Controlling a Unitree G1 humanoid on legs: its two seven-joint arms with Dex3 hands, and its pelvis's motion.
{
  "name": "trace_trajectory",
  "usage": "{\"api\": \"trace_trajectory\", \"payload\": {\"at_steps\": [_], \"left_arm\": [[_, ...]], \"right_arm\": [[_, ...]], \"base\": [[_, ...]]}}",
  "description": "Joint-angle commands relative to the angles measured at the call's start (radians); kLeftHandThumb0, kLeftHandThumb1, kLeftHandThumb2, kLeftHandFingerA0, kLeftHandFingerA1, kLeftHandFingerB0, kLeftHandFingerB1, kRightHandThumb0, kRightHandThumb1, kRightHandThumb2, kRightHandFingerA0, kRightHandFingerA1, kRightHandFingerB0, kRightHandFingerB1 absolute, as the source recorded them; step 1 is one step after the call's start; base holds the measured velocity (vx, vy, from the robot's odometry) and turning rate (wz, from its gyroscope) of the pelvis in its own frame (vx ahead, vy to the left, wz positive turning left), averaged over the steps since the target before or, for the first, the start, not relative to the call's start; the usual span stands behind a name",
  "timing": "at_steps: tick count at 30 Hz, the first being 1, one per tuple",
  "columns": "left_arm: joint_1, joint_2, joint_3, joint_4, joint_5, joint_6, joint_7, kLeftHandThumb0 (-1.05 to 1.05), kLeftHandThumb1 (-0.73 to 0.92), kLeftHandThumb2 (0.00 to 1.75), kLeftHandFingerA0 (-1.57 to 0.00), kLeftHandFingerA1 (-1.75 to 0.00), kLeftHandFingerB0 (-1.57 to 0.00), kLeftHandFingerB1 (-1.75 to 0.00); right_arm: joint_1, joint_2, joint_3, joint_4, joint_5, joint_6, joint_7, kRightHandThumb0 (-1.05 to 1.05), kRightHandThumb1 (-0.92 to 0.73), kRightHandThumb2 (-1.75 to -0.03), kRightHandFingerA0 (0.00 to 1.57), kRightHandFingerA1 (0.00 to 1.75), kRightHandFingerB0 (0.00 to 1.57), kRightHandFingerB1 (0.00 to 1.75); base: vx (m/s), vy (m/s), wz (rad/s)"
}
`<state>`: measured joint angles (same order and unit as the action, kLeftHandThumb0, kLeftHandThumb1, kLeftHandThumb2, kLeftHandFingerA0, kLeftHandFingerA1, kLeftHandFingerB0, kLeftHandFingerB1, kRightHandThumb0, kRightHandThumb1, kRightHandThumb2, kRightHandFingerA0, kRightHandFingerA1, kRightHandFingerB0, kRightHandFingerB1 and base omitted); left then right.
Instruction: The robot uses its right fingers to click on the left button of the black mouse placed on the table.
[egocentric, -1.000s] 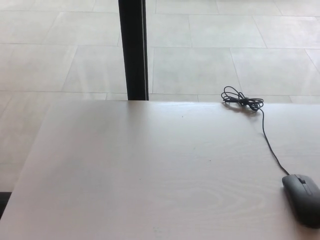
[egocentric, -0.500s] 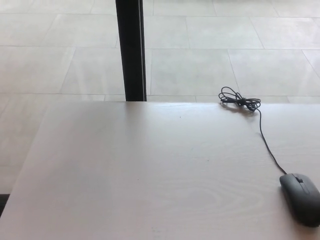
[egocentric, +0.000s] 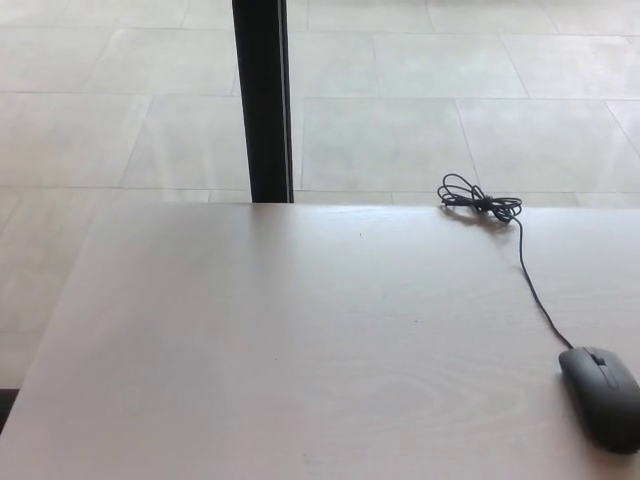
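Pale square floor tiles (egocentric: 400, 120) with thin grout lines fill the upper part of the head view, and a black upright post (egocentric: 260, 100) rises from the floor just behind the far edge of the pale wood-grain worktop (egocentric: 280, 340). That worktop spreads across the lower two thirds of the picture, its left edge slanting down toward the bottom left corner, its far edge running straight across. Most of its surface lies bare and open. At the lower right, close to the picture's right edge, sits the black oval computer mouse (egocentric: 603, 396) — its thin black cable (egocentric: 532, 290) runs up to a tangled coil (egocentric: 478, 200) at the far edge. Neither robot hand shows, so whether fingers are spread or closed cannot be told.
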<state>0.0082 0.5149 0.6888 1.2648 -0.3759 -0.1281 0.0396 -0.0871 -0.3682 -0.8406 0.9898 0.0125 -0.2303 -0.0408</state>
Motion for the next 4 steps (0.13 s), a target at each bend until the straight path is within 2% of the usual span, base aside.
{"api": "trace_trajectory", "payload": {"at_steps": [1, 2, 4], "left_arm": [[0.002, 0.006, -0.004, 0.005, -0.003, -0.021, 0.002, -0.63, 0.59, 0.58, -0.80, -0.63, -0.59, -0.51], [-0.002, 0.007, 0.008, 0.008, -0.017, -0.009, 0.000, -0.62, 0.57, 0.57, -0.83, -0.65, -0.58, -0.51], [-0.001, 0.008, -0.001, 0.007, -0.008, -0.011, 0.000, -0.63, 0.57, 0.58, -0.83, -0.66, -0.56, -0.51]], "right_arm": [[-0.023, 0.002, -0.019, 0.052, 0.141, 0.037, -0.015, -0.66, -0.60, -0.93, 0.50, 0.59, 0.32, 0.51], [-0.018, 0.003, -0.004, 0.051, 0.133, 0.028, -0.024, -0.62, -0.74, -0.62, 0.54, 0.49, 0.39, 0.38], [-0.016, 0.001, 0.005, 0.062, 0.155, 0.039, 0.012, -0.56, -0.72, -0.61, 0.49, 0.49, 0.41, 0.37]], "base": [[0.00, 0.000, 0.00], [0.00, 0.000, 0.00], [0.00, 0.000, 0.00]]}}
